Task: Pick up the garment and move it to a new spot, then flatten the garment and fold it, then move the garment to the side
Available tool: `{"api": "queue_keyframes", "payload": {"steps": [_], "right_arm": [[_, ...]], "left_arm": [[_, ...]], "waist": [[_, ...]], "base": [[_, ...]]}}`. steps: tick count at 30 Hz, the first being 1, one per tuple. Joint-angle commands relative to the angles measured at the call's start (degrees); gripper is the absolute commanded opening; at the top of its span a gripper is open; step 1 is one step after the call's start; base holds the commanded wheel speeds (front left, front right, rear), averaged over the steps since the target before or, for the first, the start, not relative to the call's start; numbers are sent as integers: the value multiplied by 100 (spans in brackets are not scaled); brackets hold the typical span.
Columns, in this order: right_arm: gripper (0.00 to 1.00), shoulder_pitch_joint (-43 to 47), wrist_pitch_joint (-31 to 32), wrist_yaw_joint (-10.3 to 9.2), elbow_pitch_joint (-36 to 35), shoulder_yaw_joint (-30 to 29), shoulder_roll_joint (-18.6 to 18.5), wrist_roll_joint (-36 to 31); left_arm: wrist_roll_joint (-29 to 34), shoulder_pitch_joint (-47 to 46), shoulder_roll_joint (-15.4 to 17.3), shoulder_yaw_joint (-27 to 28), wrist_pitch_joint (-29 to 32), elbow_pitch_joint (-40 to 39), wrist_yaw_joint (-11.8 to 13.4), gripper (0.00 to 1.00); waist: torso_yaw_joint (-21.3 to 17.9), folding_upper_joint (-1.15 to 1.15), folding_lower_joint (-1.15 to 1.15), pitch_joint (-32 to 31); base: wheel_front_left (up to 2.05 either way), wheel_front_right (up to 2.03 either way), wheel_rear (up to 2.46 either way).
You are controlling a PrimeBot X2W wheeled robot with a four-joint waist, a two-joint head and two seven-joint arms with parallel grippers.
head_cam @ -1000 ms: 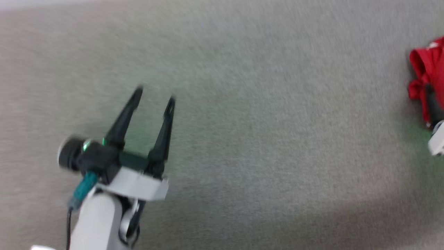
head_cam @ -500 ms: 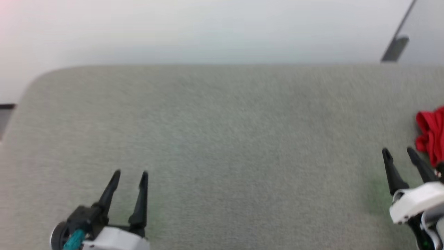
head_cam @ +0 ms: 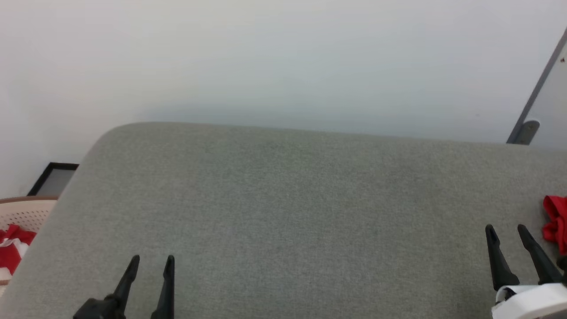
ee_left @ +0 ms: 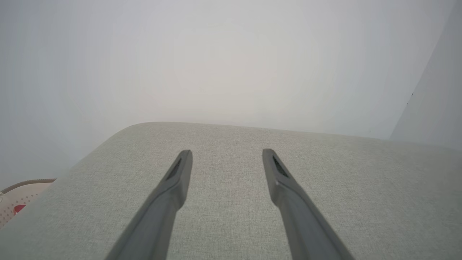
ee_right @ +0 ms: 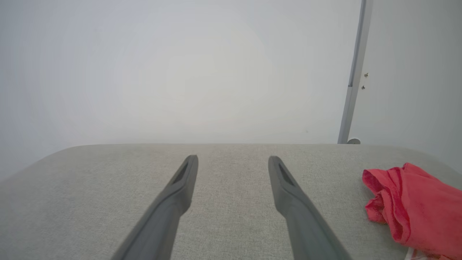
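The garment (head_cam: pixel 555 221) is a bunched heap of red cloth at the far right edge of the grey padded surface (head_cam: pixel 288 199). In the right wrist view the garment (ee_right: pixel 415 207) lies crumpled just right of my fingers. My right gripper (head_cam: pixel 506 230) stands open a short way left of it, apart from the cloth, with nothing between its fingers (ee_right: pixel 288 195). My left gripper (head_cam: pixel 152 261) is open over the bare surface at the lower left, far from the garment. In its wrist view the left gripper (ee_left: pixel 225 153) holds nothing.
A pale perforated basket (head_cam: pixel 26 212) with a bit of red-and-white cloth (head_cam: pixel 11 248) stands off the surface's left end. A dark-framed panel (head_cam: pixel 53 177) leans by the white wall. A grey post (head_cam: pixel 531 110) rises at the back right.
The head camera has tilted up, so the wall, the surface's far edge and the basket have come into view. Both grippers sit lower in the picture and stay open.
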Motion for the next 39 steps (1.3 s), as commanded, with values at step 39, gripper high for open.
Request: {"api": "queue_keyframes", "payload": {"steps": [39], "right_arm": [[100, 1234, -25, -11, -1203, -709, 331, -114]], "left_arm": [[-27, 478, -134, 46, -3, -539, -10, 100]], "waist": [[52, 0, 0, -20]], "base": [[0, 0, 0]]}}
